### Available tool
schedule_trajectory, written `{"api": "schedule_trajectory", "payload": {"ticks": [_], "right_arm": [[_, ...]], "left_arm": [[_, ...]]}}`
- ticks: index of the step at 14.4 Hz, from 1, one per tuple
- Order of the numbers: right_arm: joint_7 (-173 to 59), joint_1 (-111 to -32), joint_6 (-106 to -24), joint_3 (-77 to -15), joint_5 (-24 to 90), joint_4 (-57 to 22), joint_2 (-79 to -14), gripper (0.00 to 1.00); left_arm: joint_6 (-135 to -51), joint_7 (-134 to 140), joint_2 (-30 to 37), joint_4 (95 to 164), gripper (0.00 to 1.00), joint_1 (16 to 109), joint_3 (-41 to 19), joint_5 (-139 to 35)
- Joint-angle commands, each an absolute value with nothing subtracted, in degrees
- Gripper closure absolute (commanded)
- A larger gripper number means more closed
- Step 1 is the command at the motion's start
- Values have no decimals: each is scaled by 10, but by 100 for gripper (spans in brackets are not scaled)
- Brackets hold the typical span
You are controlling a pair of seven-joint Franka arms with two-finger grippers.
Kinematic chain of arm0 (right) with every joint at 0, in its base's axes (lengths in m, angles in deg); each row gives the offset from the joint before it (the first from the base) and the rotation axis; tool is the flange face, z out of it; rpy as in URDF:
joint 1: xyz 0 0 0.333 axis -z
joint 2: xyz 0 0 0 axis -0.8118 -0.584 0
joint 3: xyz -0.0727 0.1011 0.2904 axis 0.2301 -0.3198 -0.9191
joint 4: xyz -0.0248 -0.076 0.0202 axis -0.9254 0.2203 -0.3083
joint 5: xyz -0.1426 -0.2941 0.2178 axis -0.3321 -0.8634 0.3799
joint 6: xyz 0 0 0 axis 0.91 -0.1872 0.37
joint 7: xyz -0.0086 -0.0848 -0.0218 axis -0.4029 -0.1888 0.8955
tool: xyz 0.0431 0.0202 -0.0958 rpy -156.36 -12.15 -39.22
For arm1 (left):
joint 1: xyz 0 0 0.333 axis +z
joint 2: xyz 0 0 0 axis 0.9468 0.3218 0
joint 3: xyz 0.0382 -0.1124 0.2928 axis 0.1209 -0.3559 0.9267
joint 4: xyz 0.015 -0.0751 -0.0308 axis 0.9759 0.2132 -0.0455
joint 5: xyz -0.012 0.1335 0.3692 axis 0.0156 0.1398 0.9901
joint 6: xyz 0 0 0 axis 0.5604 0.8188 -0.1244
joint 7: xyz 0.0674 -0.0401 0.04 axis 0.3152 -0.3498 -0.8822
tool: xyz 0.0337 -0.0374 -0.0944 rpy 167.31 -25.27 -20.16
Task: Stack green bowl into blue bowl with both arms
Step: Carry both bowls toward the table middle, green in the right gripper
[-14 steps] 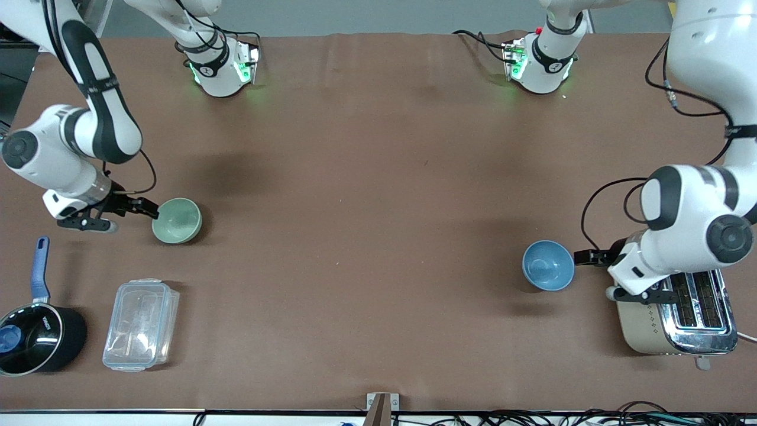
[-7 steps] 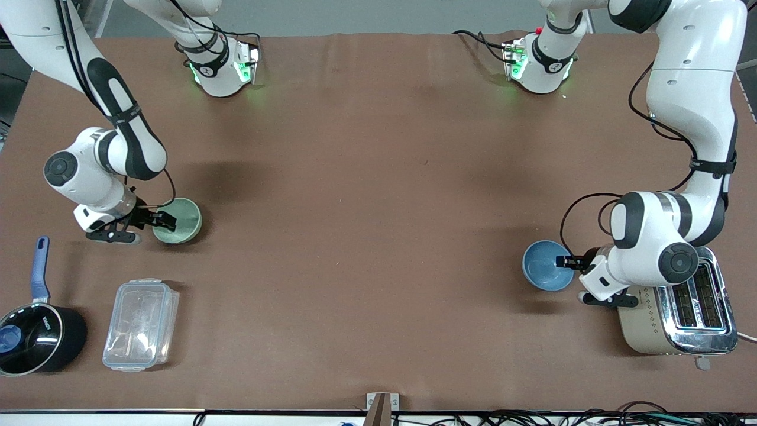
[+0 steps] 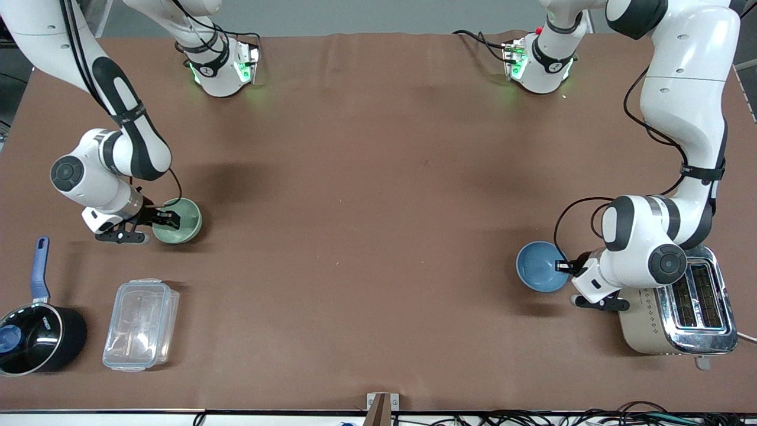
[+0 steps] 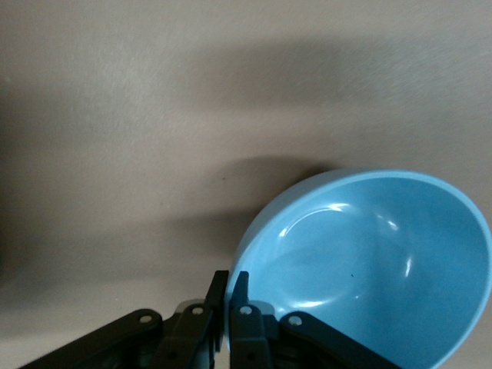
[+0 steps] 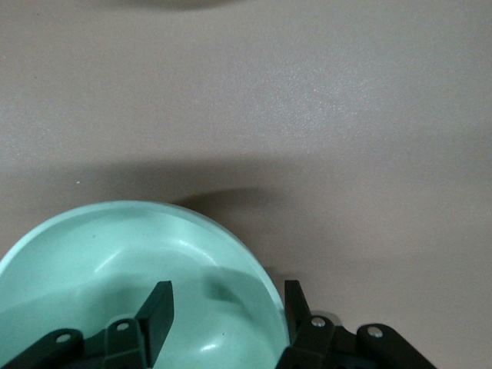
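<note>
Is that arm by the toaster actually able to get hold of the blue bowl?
Probably yes: the left end effector is already shut on the blue bowl's rim, and nothing stands between them.

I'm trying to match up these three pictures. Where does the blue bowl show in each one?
Front view: the blue bowl sits toward the left arm's end of the table, beside the toaster.
Left wrist view: it fills the lower corner, its rim pinched by the left gripper.
Right wrist view: not in it.
Shared landmark: the left gripper on the rim.
</note>
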State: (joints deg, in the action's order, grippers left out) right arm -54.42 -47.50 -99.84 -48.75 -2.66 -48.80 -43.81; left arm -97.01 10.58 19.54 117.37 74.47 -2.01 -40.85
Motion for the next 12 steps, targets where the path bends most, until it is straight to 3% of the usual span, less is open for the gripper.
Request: {"api": "schedule_trajectory", "payload": {"ticks": [1, 2, 5, 7, 9, 12], "right_arm": [[-521, -463, -994, -489, -22, -494, -426, 78], [-520, -463, -988, -489, -23, -492, -424, 100], [-515, -465, -967, -489, -23, -481, -415, 100], [-515, -462, -915, -488, -24, -440, -407, 100], [-505, -452, -809, -488, -25, -387, -390, 100], [-495, -449, -733, -491, -16, -327, -387, 100]], "left_arm": [[-978, 100, 184, 1169, 100, 742, -51, -401], [-976, 89, 182, 1166, 100, 740, -77, -405], [-976, -20, 184, 1164, 100, 728, -157, -405], [-978, -114, 185, 1162, 100, 677, -163, -403], [-988, -188, 194, 1158, 100, 615, -160, -404], [-1054, -278, 219, 1157, 100, 548, -160, -405]]}}
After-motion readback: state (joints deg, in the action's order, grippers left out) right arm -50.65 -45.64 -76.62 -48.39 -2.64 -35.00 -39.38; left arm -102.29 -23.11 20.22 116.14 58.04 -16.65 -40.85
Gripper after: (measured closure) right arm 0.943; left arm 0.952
